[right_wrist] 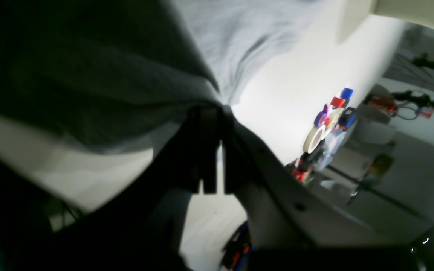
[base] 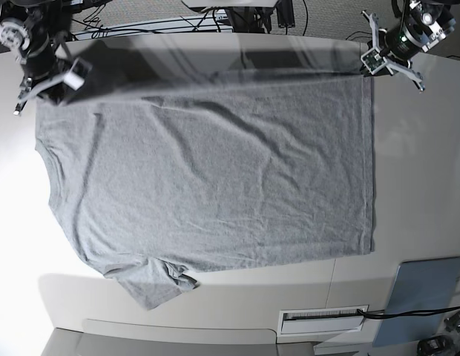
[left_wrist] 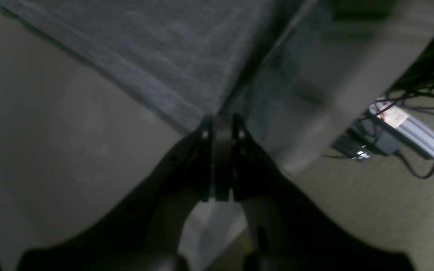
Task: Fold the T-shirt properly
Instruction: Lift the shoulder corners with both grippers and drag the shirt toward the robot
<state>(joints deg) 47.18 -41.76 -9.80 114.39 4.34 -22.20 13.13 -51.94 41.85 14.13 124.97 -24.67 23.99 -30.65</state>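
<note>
The heather-grey T-shirt (base: pixel 215 170) lies spread on the white table (base: pixel 423 185), plain side up, with the neckline at the left and the hem at the right. Its far edge is raised and stretched between my two grippers. My left gripper (base: pixel 369 62) is shut on the far hem corner; the left wrist view shows the shut jaws (left_wrist: pixel 222 120) pinching the grey cloth (left_wrist: pixel 145 56). My right gripper (base: pixel 67 74) is shut on the far shoulder end; the right wrist view shows it (right_wrist: pixel 213 109) holding bunched cloth (right_wrist: pixel 89 86). The near sleeve (base: pixel 152 285) lies crumpled on the table.
A grey-blue panel (base: pixel 426 289) and a white slotted strip (base: pixel 323 319) lie at the table's near right edge. Cables (base: pixel 237 11) run behind the far edge. A tape roll (right_wrist: pixel 315 137) and small coloured items show in the right wrist view. A power strip (left_wrist: pixel 409 130) lies on the floor.
</note>
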